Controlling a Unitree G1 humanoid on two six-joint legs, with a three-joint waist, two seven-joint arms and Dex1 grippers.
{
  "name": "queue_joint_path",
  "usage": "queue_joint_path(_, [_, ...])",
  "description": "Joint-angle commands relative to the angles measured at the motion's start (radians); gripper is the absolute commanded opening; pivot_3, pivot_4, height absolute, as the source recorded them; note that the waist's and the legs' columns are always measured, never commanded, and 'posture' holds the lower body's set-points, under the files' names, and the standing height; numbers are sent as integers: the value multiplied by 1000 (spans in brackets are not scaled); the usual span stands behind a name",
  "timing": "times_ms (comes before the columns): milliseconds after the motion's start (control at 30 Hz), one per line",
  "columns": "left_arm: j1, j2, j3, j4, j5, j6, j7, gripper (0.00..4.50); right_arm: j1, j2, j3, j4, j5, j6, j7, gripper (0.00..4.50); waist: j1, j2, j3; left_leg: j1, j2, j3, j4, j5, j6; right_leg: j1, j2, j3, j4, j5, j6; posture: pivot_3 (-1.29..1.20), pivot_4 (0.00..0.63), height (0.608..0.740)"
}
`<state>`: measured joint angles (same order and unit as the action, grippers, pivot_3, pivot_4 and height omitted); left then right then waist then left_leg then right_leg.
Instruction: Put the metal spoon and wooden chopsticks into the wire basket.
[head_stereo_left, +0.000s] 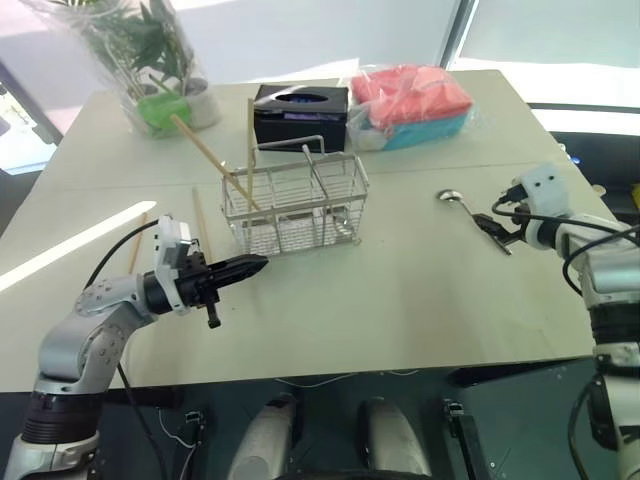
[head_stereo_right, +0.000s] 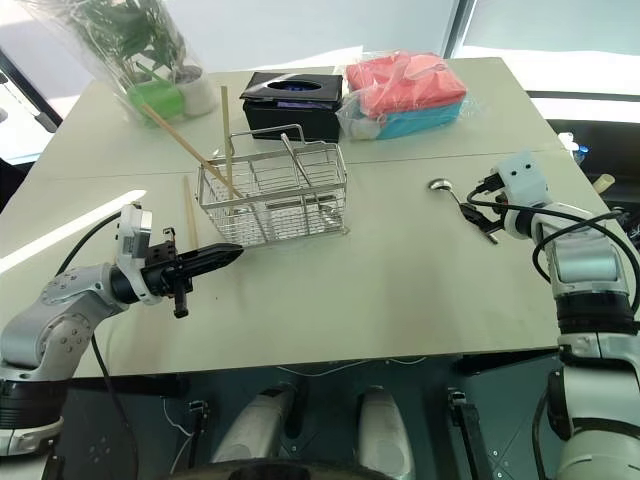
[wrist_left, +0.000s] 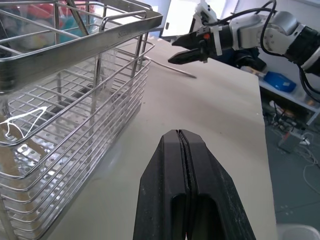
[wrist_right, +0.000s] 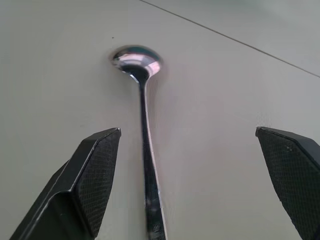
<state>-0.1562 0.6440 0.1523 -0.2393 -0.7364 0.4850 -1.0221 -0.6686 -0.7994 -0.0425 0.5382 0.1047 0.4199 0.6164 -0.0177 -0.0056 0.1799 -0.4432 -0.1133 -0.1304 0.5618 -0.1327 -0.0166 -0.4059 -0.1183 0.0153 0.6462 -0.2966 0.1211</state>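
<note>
The left gripper (head_stereo_left: 255, 265) is sitting nearest, low over the surface (head_stereo_left: 400, 300), with its two black fingers pressed tight together and holding nothing. It is pointing right, past the front of the basket (head_stereo_left: 297, 205) and hanging just beside it.

The right gripper (wrist_right: 190, 175) is hovering over on the right side. Its fingers (wrist_right: 97, 170) are spread wide apart, and nothing is between them but the spoon's handle lying below. The spoon (wrist_right: 142, 130) is lying flat on the surface, with its round shiny bowl pointing away from the gripper. It is resting well apart from the basket, off to the right.

The basket is standing upright in the middle of the surface. Two chopsticks (head_stereo_left: 212, 160) are leaning in its left end, sticking up high over the rim. Two more sticks (head_stereo_left: 197, 218) are lying flat on the surface to the left of the basket.

Behind the basket a black tissue box (head_stereo_left: 300, 112) is sitting. Next to it, on the right, a clear bag of pink and blue cloths (head_stereo_left: 415, 105) is resting. A plant in a clear wrap (head_stereo_left: 150, 60) is standing in the far left corner.
</note>
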Motion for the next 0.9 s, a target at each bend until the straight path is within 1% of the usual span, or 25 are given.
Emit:
queue_joint_path(33, [12,4,33,-42,-7,-12,10,0,-90,15,5,155,-22,-97,45,4476,2,0,0,0,0,0,0,0,0,0,0,0,0,0,0,0,150,740])
queue_joint_path(100, [19,5,36,-50,-8,-12,14,0,-135,26,7,236,-23,-113,73,4476,0,0,0,0,0,0,1,0,0,1,0,0,0,0,0,0,150,740])
queue_joint_path(300, [35,-1,46,-68,-7,-13,38,0,-244,49,21,394,-36,-124,151,4476,1,0,0,0,0,0,1,0,0,1,1,0,1,1,0,0,150,740])
queue_joint_path(533, [48,-7,54,-86,-4,-18,66,0,-285,90,34,518,-68,-131,186,4476,1,0,0,1,0,0,1,0,0,1,2,0,1,1,1,0,150,740])
queue_joint_path(700, [52,-5,63,-91,-4,-22,77,0,-303,103,48,566,-95,-147,207,4476,-1,0,0,2,0,0,2,0,-1,1,2,1,2,1,1,0,150,740])
queue_joint_path(800, [55,-5,65,-92,-5,-23,78,0,-309,109,45,578,-103,-155,209,3653,-2,0,0,2,0,0,2,0,-1,2,2,1,2,2,1,0,150,740])
queue_joint_path(900, [61,-8,64,-97,-6,-27,82,0,-309,112,44,581,-109,-159,213,2113,-1,0,0,2,0,0,3,0,-1,2,2,1,2,2,1,0,150,740])
